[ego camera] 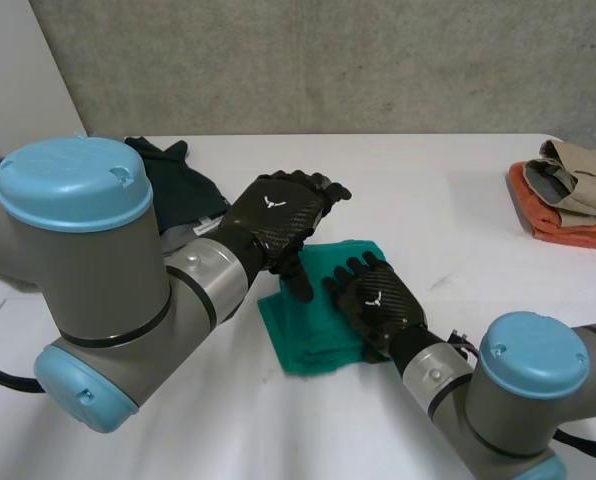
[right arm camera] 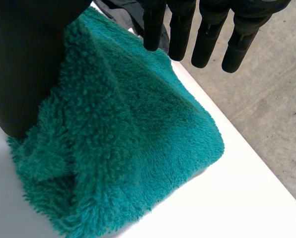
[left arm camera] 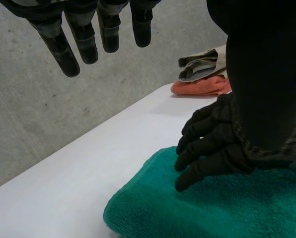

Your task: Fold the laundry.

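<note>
Left arm [ego camera: 88, 290] up close, hangs the left hand [ego camera: 273, 215] loose and empty over the folded teal towel [ego camera: 300, 345] toward the tabletop's [ego camera: 428, 190] far edge, presses the right hand [ego camera: 378, 300] flat-fingered on top, apparently smoothing the final fold, next calls for lifting clear.

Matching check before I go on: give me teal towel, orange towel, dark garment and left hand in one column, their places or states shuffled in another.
1 teal towel
2 orange towel
3 dark garment
4 left hand

A under a beige cloth, right side of the table
B far side, beside the left arm
C fingers straight, above the towel
D pressed under the right hand

Pairs: 1-D, 2-A, 3-B, 4-C
</note>
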### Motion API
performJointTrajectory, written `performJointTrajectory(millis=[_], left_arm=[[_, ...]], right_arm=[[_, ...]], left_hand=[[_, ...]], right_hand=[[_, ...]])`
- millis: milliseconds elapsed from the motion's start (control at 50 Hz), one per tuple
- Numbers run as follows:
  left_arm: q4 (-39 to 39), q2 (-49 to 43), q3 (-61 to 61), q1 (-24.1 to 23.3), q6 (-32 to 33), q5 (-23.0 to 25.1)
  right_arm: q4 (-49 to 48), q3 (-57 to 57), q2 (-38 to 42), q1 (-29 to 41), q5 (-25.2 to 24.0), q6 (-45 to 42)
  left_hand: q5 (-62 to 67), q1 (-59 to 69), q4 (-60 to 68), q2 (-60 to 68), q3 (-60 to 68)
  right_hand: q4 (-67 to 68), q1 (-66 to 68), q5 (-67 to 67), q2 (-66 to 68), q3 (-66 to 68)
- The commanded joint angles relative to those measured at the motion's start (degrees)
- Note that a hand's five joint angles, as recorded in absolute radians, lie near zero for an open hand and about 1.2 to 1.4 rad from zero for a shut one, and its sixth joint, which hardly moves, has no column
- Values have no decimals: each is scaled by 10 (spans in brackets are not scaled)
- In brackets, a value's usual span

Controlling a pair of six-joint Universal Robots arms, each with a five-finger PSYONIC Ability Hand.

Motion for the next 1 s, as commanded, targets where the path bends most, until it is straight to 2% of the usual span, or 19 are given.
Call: performJointTrajectory(millis=[20, 80, 120, 140, 160, 180, 320, 460, 500, 600, 680, 780, 860, 920, 1000], left_arm=[[4, 0, -2, 2, 1, 0], [4, 0, -2, 2, 1, 0], [4, -1, -2, 3, 1, 0], [4, -1, -3, 3, 1, 0], [4, -1, -4, 4, 1, 0], [4, 0, -5, 5, 1, 0], [4, 7, 1, 10, 1, 0], [6, 13, 19, 6, 1, 1], [6, 14, 23, 3, 0, 1], [8, 35, 30, -6, -1, 4], [15, 40, 30, -13, -1, 5], [21, 39, 28, -24, 1, 5], [21, 34, 23, -25, 0, 5], [22, 30, 18, -25, 0, 4], [24, 23, 5, -25, 0, 4]], right_arm=[[2, -36, 25, 1, 1, 4], [1, -50, 37, 0, 0, 6], [4, -68, 48, 0, 1, 8], [4, -72, 50, 0, 0, 8], [6, -81, 51, -4, 1, 10], [5, -83, 47, -5, 1, 11], [6, -129, 24, -18, 1, 22], [8, -212, -14, -104, -36, 74], [1, -256, -22, -137, -56, 106], [-12, -356, -16, -214, -66, 191], [-40, -440, 20, -289, -65, 271], [-63, -566, 117, -383, -72, 341], [-64, -635, 212, -417, -98, 350], [-68, -666, 295, -454, -137, 348], [-68, -658, 338, -484, -160, 341]], left_hand=[[-22, -3, -11, -13, -16], [-22, -3, -11, -13, -16], [-22, -3, -11, -13, -16], [-22, -3, -11, -13, -16], [-22, -3, -11, -13, -16], [-22, -3, -11, -13, -16], [-26, -7, -14, -16, -19], [-26, -7, -14, -16, -19], [-24, -5, -12, -14, -18], [-26, -7, -14, -16, -19], [-26, -7, -14, -16, -19], [-22, -3, -11, -13, -16], [-19, 0, -7, -9, -13], [-19, 0, -7, -9, -13], [-17, 2, -6, -8, -11]], right_hand=[[55, 59, 56, 68, 53], [86, 89, 86, 98, 83], [179, 183, 180, 192, 177], [262, 265, 262, 274, 259], [574, 577, 574, 586, 571], [595, 598, 595, 607, 592], [595, 598, 595, 607, 592], [595, 598, 595, 607, 592], [595, 598, 595, 607, 592], [595, 598, 595, 607, 592], [595, 598, 595, 607, 592], [595, 598, 595, 607, 592], [595, 598, 595, 607, 592], [595, 598, 595, 607, 592], [595, 598, 595, 607, 592]])
